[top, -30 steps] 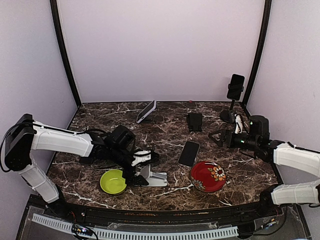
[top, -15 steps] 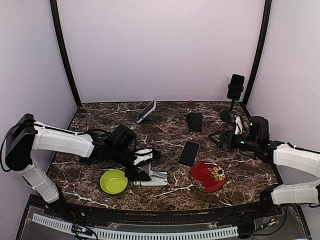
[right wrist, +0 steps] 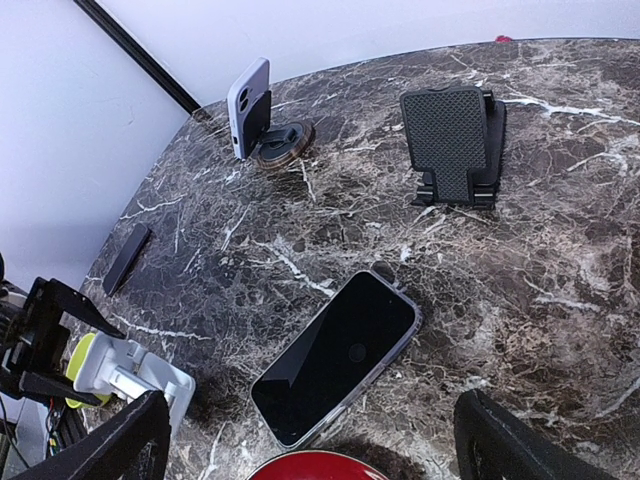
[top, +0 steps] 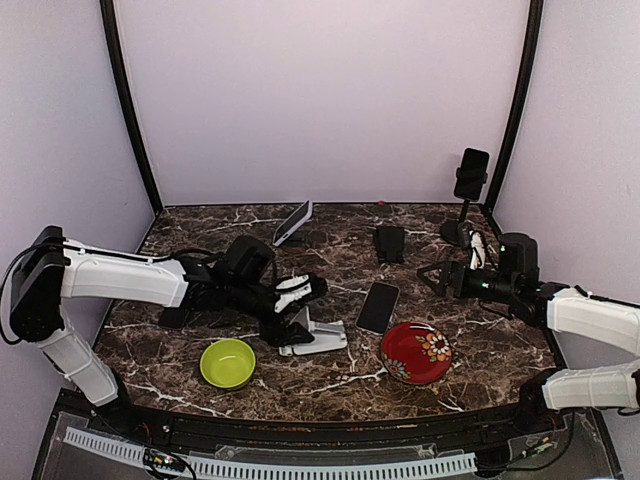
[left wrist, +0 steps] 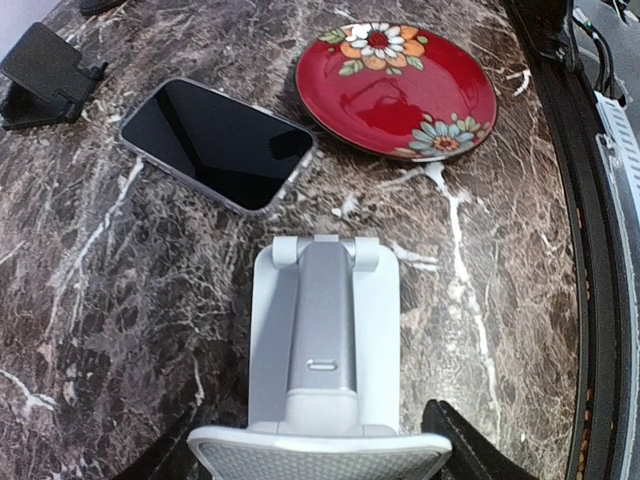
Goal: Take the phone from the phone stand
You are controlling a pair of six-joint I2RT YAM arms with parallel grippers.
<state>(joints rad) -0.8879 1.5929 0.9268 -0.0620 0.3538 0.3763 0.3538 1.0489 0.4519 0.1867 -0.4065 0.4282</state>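
A dark marble table (top: pixel 340 262), veined in white, is enclosed by pale lilac walls (top: pixel 320 100), with black posts (top: pixel 128 110) at the back corners.

Three phones are counted. The flat phone (top: pixel 378 306) lies face up on the marble, off every stand, near the white stand (left wrist: pixel 320 340) and the red plate (top: pixel 415 352). A leaning phone (top: pixel 293 222) is propped on a round stand (right wrist: pixel 285 143) at the back. A third phone (top: pixel 471 173) is held high on a tall stand (top: pixel 463 218) in the right back corner.

Four stands are counted, the last being an empty black stand (top: pixel 389 243). One plate and one green bowl (top: pixel 227 362) are seen.

The left gripper (left wrist: pixel 322 455) is clamped on the white stand's top plate. The jaws of the right gripper (top: pixel 432 276) are spread wide, with nothing between them.
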